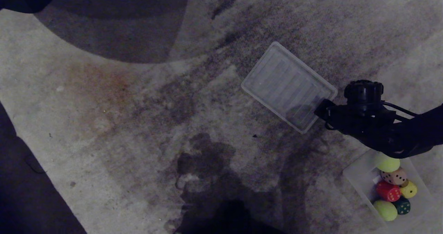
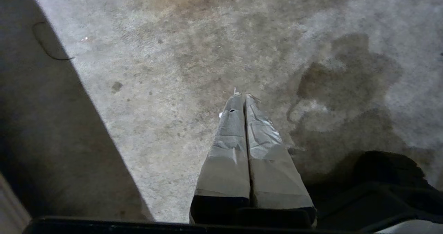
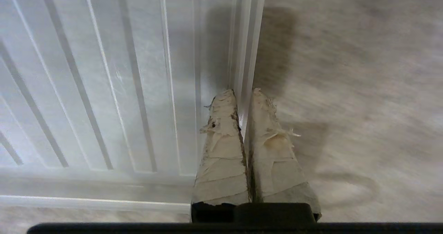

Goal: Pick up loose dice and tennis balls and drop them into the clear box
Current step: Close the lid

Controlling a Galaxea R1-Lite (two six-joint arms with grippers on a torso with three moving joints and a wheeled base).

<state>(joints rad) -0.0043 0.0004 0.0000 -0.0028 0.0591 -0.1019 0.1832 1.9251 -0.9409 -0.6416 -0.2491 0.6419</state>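
The clear box (image 1: pixel 356 176) sits on the carpet at the lower right. Inside it lie two tennis balls (image 1: pixel 387 163) (image 1: pixel 385 209) and the dice: tan (image 1: pixel 394 177), red (image 1: pixel 388 191), yellow (image 1: pixel 409 189) and dark green (image 1: pixel 402 205). The flat ribbed lid (image 1: pixel 287 85) lies apart from the box, further out. My right gripper (image 1: pixel 322 113) is at the lid's near right corner. In the right wrist view the right gripper (image 3: pixel 244 92) is shut on the lid's (image 3: pixel 104 88) raised rim, one finger on each side. My left gripper (image 2: pixel 244 96) hangs shut and empty over bare carpet.
Stained grey carpet covers the floor, with a dark patch (image 1: pixel 207 164) at the centre front. A dark curved area (image 1: pixel 114 23) lies at the far left and dark floor (image 1: pixel 20 192) runs along the near left edge.
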